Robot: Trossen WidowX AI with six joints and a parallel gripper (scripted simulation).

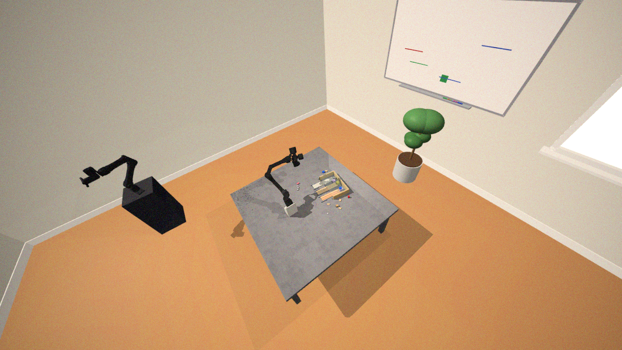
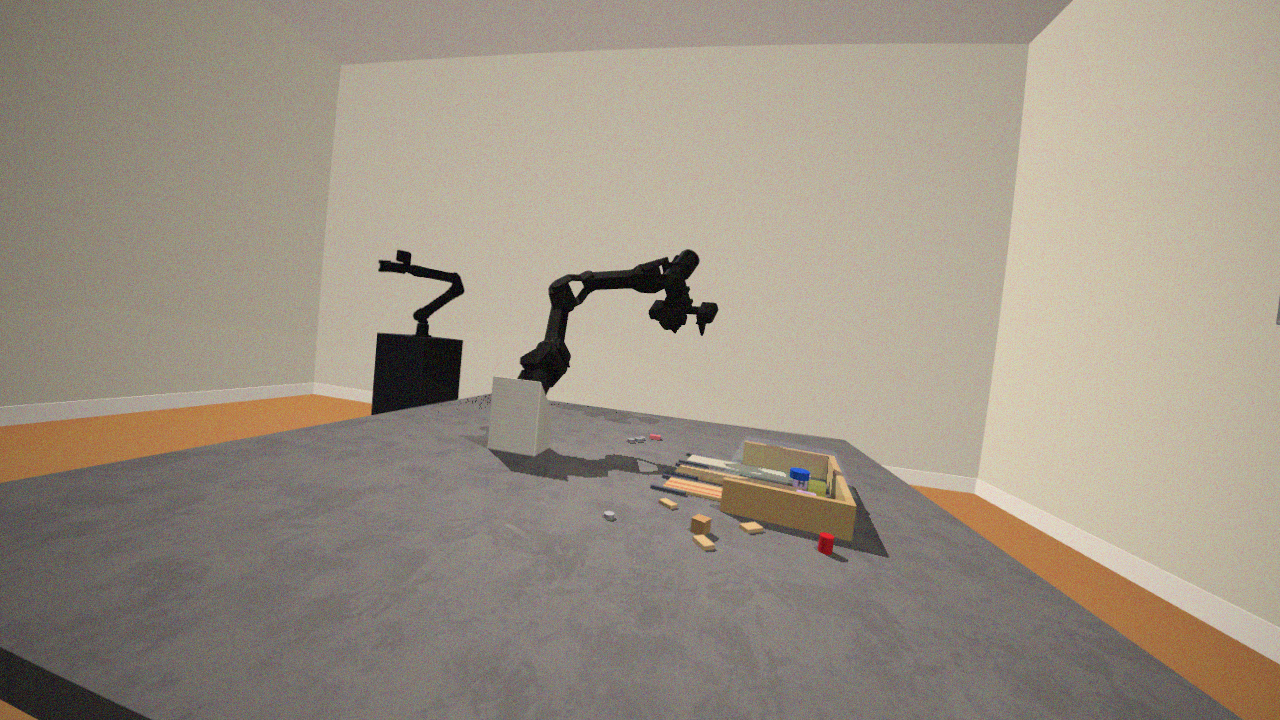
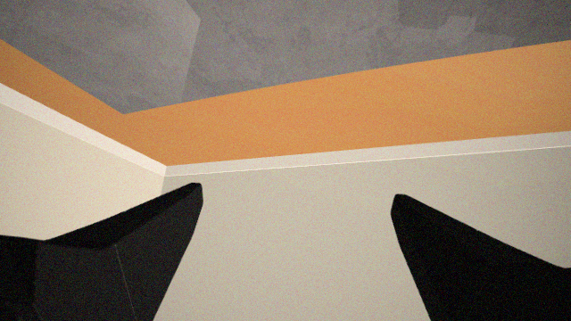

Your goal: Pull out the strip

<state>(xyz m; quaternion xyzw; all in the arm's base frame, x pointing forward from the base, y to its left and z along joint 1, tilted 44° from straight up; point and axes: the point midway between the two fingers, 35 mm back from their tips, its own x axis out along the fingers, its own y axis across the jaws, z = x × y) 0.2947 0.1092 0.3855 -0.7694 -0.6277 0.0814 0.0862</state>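
Hung well above the table [image 1: 278,256] [image 2: 358,573] [image 3: 290,45], gripper [image 1: 296,160] [image 2: 688,332] [image 3: 297,198] spread around nothing. Couldn't make out the labelled cube or its strip, tbh. Saw strips [image 1: 331,194] [image 2: 693,488] below, down-right in the top view, long axes running into the wooden tray [image 1: 341,195] [image 2: 787,507].
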